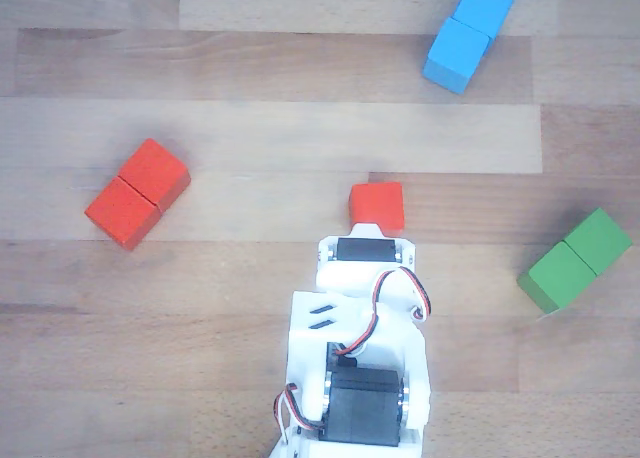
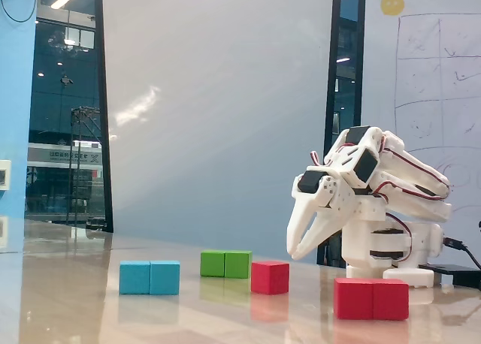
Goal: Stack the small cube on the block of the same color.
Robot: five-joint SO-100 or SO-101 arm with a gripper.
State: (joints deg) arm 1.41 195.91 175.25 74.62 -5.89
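While folded low, arm angles down, end effector (image 2: 295,251) fully shut, empty, above small cube (image 2: 270,276).

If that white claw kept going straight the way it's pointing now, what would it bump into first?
Most likely the small red cube. The gripper slants down toward it in the fixed view, fingers closed, and the other view shows the cube just ahead of it. Exact depth is unclear.

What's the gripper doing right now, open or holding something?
Gripper: shut and empty, fingers together, hanging just above the table beside the small red cube, not touching it.
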